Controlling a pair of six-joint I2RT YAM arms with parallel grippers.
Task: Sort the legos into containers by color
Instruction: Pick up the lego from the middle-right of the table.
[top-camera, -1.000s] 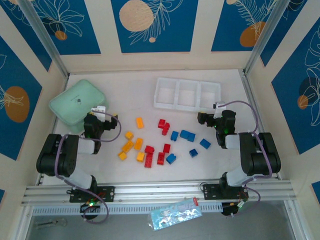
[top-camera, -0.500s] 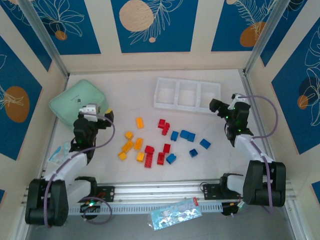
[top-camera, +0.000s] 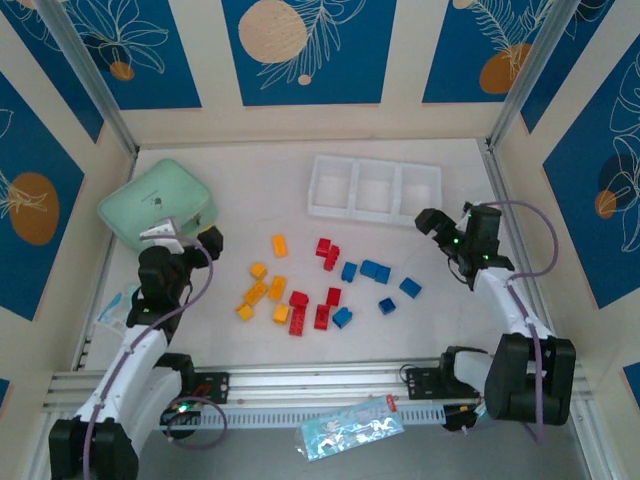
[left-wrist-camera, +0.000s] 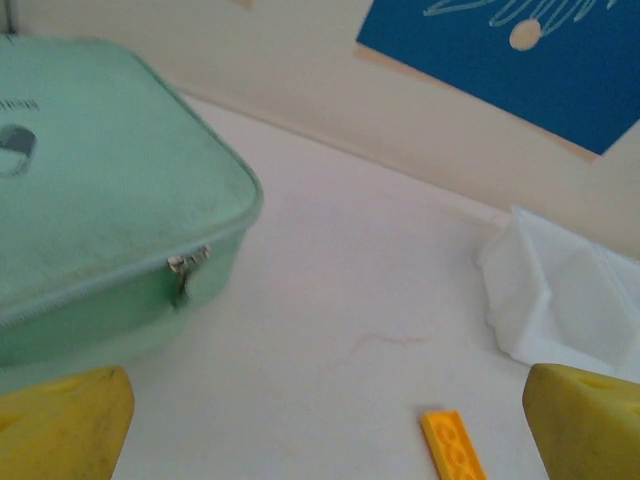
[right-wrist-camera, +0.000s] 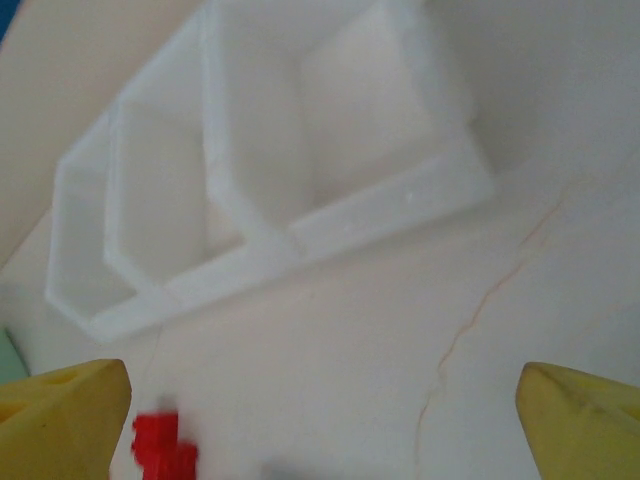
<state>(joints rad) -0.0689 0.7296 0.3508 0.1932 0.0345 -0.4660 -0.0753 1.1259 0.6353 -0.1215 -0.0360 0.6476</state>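
The legos lie loose mid-table: yellow-orange ones (top-camera: 277, 288) to the left, red ones (top-camera: 298, 300) in the middle, blue ones (top-camera: 369, 268) to the right. The containers are three bare square compartments in a white tray (top-camera: 373, 213) at the back. My left gripper (top-camera: 207, 240) hovers open left of the yellow-orange bricks, beside the mint case. In the left wrist view, its yellow fingertips (left-wrist-camera: 60, 420) stand wide apart with one orange lego (left-wrist-camera: 455, 448) ahead. My right gripper (top-camera: 427, 220) is open near the tray's right front corner. Its wrist view shows the tray (right-wrist-camera: 300, 240) and a red lego (right-wrist-camera: 160, 445).
A mint green zip case (top-camera: 155, 205) sits at the back left, close behind the left gripper. A clear plastic packet (top-camera: 115, 305) lies at the table's left edge. Another packet (top-camera: 350, 425) rests below the front rail. Side walls close in the table.
Both arms have unfolded from a tucked pose, their elbows dropping toward the near edge. The right gripper has risen and shifted slightly right. No lego has moved.
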